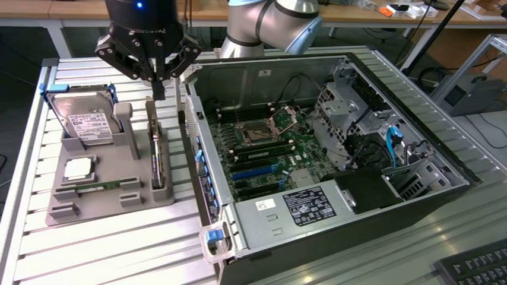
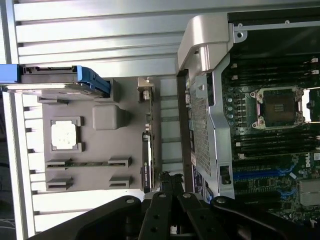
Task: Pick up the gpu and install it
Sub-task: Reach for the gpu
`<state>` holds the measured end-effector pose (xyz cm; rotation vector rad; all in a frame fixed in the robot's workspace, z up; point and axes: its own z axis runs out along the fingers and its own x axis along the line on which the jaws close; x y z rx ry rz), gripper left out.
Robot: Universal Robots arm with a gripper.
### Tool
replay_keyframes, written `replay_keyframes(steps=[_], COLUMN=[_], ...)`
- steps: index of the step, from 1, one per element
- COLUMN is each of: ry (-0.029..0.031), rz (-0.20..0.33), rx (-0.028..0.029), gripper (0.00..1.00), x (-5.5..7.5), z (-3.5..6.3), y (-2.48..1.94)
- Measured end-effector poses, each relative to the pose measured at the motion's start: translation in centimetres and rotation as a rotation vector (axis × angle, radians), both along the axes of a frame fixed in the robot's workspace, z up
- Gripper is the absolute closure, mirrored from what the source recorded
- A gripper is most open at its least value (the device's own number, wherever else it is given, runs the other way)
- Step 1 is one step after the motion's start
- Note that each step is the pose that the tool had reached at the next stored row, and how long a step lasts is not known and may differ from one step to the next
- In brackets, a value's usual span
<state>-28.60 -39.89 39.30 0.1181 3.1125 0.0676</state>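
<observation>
The gpu [image 1: 158, 155] is a thin dark card standing on edge in the right slot of the grey holder tray [image 1: 103, 208]. In the wrist view the gpu [image 2: 146, 150] shows edge-on, its metal bracket at the far end. My gripper [image 1: 159, 90] hangs well above the card's nearer half, fingers shut together and holding nothing. In the wrist view the black fingertips [image 2: 172, 186] meet beside the card's near end, next to the case wall.
The tray also carries a hard drive [image 1: 85, 122] in a blue caddy, a CPU [image 1: 78, 169] and a RAM stick [image 1: 99, 189]. The open computer case [image 1: 443, 148] lies right of the tray, motherboard and blue slots [image 1: 253, 171] exposed. A keyboard [image 1: 475, 270] sits at the near right.
</observation>
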Motion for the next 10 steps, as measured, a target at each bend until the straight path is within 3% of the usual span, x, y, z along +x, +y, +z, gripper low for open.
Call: replay_keyframes(steps=[10], ry=[0.0], rz=[0.0], rx=[0.0], gripper=[0.89], x=[-0.63], z=[0.0], y=[0.0])
